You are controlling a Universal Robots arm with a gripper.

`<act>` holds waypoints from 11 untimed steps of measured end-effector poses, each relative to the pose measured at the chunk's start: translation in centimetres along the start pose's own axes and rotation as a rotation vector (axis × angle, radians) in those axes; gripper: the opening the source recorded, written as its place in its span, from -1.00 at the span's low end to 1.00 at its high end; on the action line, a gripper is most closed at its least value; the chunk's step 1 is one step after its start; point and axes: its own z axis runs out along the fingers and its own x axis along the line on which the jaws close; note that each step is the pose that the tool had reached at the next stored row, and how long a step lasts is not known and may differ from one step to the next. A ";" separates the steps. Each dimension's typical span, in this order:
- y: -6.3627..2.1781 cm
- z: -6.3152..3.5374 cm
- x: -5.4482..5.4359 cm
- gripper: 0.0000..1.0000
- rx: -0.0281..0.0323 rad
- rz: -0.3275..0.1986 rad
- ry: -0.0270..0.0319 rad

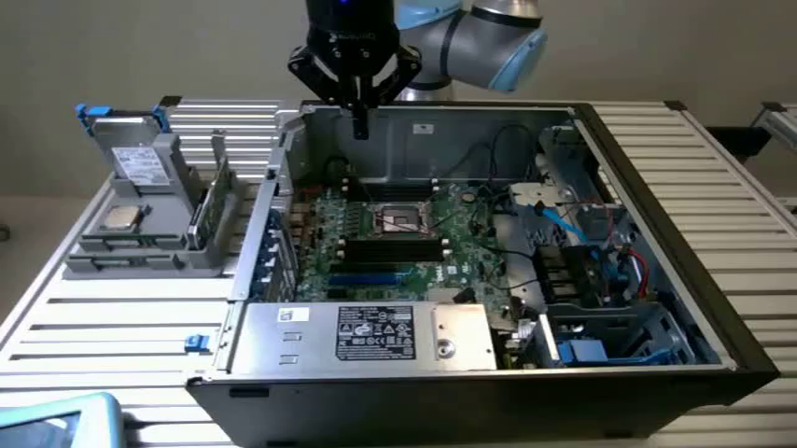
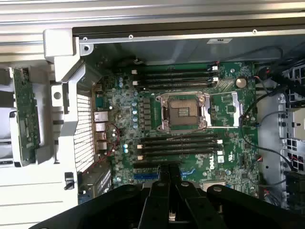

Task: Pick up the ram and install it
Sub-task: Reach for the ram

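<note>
Tabletop: white slatted tabletop [image 1: 125,327] under a plain pale wall. An open computer case [image 1: 436,401] stands on it with its interior facing up.
Surroundings: a grey holder [image 1: 137,257] sits on the tabletop at the exterior view's left of the case, just beside the case wall.
In the way: the case's side wall rises between the holder and the motherboard [image 1: 312,271]. Cables [image 1: 561,224] crowd the case's side at the exterior view's right. A labelled metal box [image 1: 373,331] covers the near end of the case.
Gripper: the gripper [image 1: 360,131] hangs over the case near its far wall, pointing down at the board.
Jaws: together, with nothing between them. In the wrist view the fingers [image 2: 162,191] meet above the board.
Ram: the ram [image 1: 212,207] stands on edge in the holder, outside the case.
Ram vs jaws: well apart. The ram is lower and toward the exterior view's left, beyond the case wall.
Holder contents: the ram, a hard drive [image 1: 140,168] leaning upright and a square silver processor chip [image 1: 121,217] lying flat.
Case contents: the motherboard, with its processor socket [image 1: 401,219] between banks of dark memory slots [image 1: 396,248].
</note>
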 end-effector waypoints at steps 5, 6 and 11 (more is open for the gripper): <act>0.00 0.00 0.0 -0.78 0.0000 0.000 0.0000; 0.00 0.00 0.0 -0.78 0.0000 0.000 0.0000; 0.00 0.00 0.0 -0.78 0.0001 0.000 0.0000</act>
